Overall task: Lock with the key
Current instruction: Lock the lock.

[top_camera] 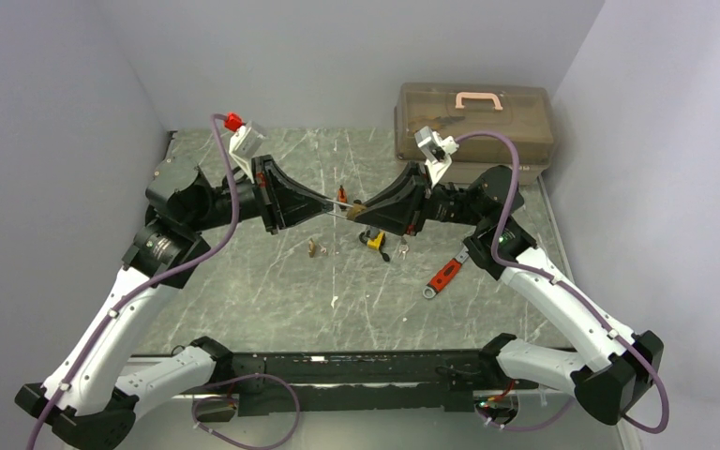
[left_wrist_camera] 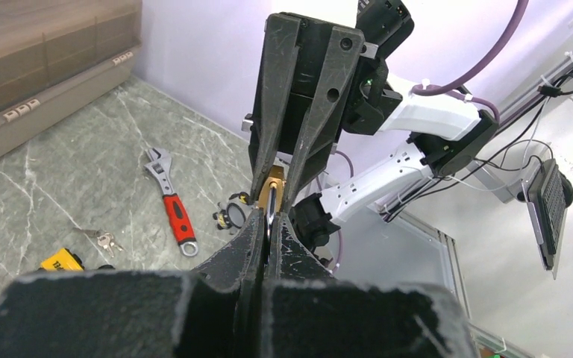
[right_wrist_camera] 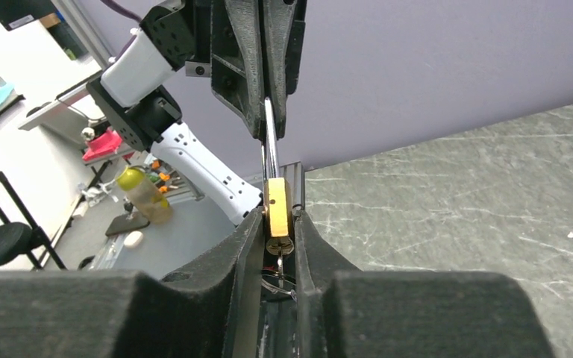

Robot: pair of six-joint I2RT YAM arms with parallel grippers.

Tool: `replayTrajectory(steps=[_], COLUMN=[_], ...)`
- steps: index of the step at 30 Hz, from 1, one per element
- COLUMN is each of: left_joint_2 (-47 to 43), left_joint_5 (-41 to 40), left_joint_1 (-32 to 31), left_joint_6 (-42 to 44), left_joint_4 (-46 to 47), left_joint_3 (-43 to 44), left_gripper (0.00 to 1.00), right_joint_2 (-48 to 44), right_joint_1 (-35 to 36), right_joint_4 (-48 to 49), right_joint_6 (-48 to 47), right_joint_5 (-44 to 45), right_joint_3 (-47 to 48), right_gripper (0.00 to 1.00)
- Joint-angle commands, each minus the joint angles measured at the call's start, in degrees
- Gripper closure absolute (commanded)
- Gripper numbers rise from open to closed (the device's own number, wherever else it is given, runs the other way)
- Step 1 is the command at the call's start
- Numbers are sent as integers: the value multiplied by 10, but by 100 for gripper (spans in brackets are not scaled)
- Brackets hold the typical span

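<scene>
Held mid-air above the table.
- Right gripper: clamped on the brass padlock body, with the key in its underside.
- Left gripper: pinched tight on the steel shackle, tip to tip with the right.

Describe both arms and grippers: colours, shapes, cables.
Left arm and right arm: white links, black joints and bases. Left gripper and right gripper: matte black, wedge-shaped tapering fingers. A purple cable loops along each arm; the left one ends in a red plug.
</scene>
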Motion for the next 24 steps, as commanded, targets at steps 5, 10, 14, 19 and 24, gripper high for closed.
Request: replayTrajectory(steps=[5, 10, 14, 19, 24], left_joint_2=[-3, -2, -8, -15, -24], left_joint_5=[12, 18, 22, 28, 47], left_joint_1=[4, 4, 5, 6, 6], left_joint_6=[5, 44, 70, 84, 96], left_joint_4=[23, -31, -62, -77, -74], left_joint_3=[0, 16, 27, 36, 41], left_gripper=[100, 89, 75, 74, 69], right_joint_2=[-3, -6, -9, -9, -10], right_joint_1=[-2, -2, -2, -3, -1], right_joint_4=[44, 49, 52, 50, 40], right_joint_6=[26, 40, 47, 49, 47], right_joint_5=[-16, -23, -28, -40, -45], right_joint_3=[23, 22, 19, 17, 12], right_gripper=[97, 100, 100, 100, 100])
